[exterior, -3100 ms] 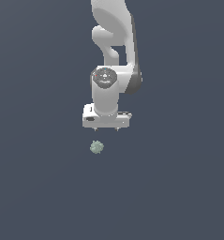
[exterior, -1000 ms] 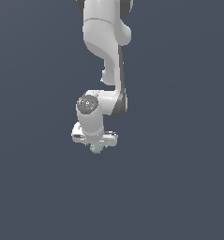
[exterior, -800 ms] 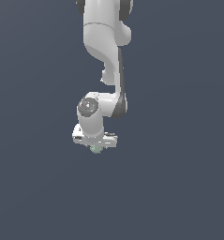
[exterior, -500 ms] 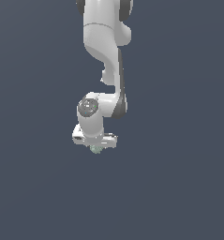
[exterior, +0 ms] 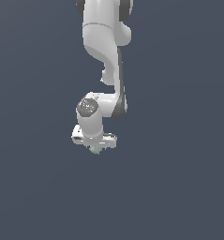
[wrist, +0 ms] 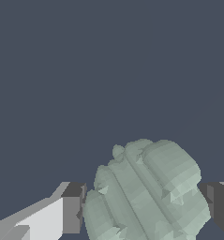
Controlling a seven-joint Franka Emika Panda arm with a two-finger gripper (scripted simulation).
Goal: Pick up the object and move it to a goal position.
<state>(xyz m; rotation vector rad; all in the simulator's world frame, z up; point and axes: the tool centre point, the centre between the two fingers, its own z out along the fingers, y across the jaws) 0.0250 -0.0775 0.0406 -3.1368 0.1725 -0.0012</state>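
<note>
The white arm is seen in the exterior view reaching down from the top of the frame, bent at a dark-sided joint approx. mid-picture, w/ the round wrist housing turned toward the camera. The gripper is pointed straight down below that housing, its flat white body held roughly level, tilted slightly down toward the exterior view's right.

The object, a small pale grey-green lumpy ball, is only partly shown in the exterior view: a sliver is seen poking out just under the gripper body, the rest is hidden behind it. In the wrist view the object is shown large, ridged and mottled, set between the two dark-padded fingers, one on each side. The one pad is seen touching the ball's side; the other is just beside it, and contact there can't be told for certain. So the fingers are clenched on the object, approx. at its widest part.

The table is shown as a plain, even dark blue-grey surface filling both views, w/ no edge, wall or horizon to be made out.
</note>
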